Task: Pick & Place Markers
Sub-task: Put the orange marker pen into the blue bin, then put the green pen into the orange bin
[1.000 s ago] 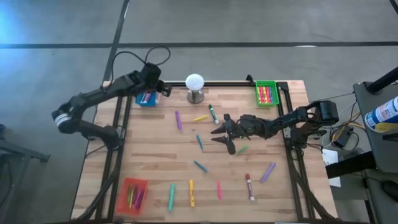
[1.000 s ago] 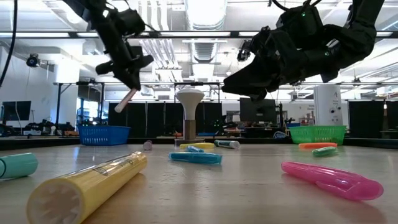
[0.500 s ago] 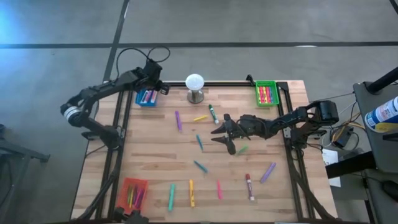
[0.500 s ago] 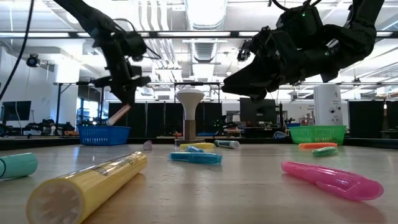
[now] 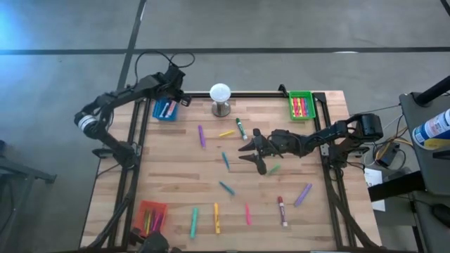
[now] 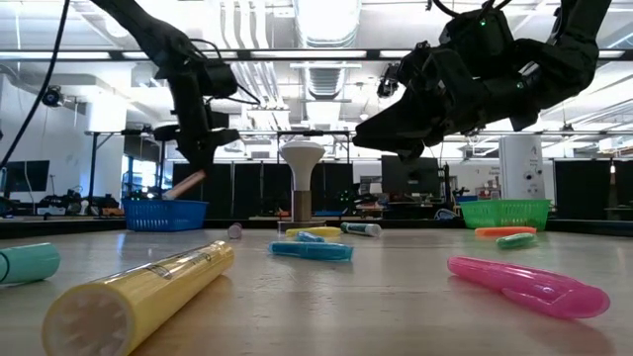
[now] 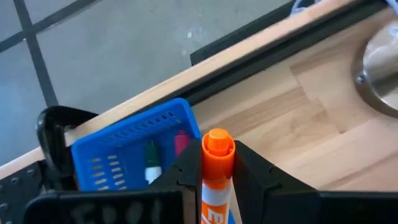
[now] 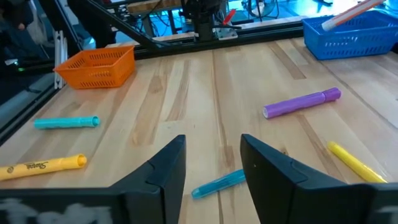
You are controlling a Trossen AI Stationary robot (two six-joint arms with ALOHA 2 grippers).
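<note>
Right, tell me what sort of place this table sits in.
Probably a robotics lab or workshop. The light wooden table sits in a black metal frame on a bare grey floor, and the low view shows strip ceiling lights and desks with dark monitors behind it.

A grey floor (image 5: pixel 281 21) crossed by dark lines surrounds the wooden table (image 5: pixel 176 176). Beyond its far edge, long ceiling lights (image 6: pixel 326 54) (bright white) hang over monitors (image 6: pixel 20 176).

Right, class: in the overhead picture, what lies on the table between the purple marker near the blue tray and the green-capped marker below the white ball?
In the high view, one yellow marker lies between the purple marker and the green-capped marker; otherwise bare wood.
</note>
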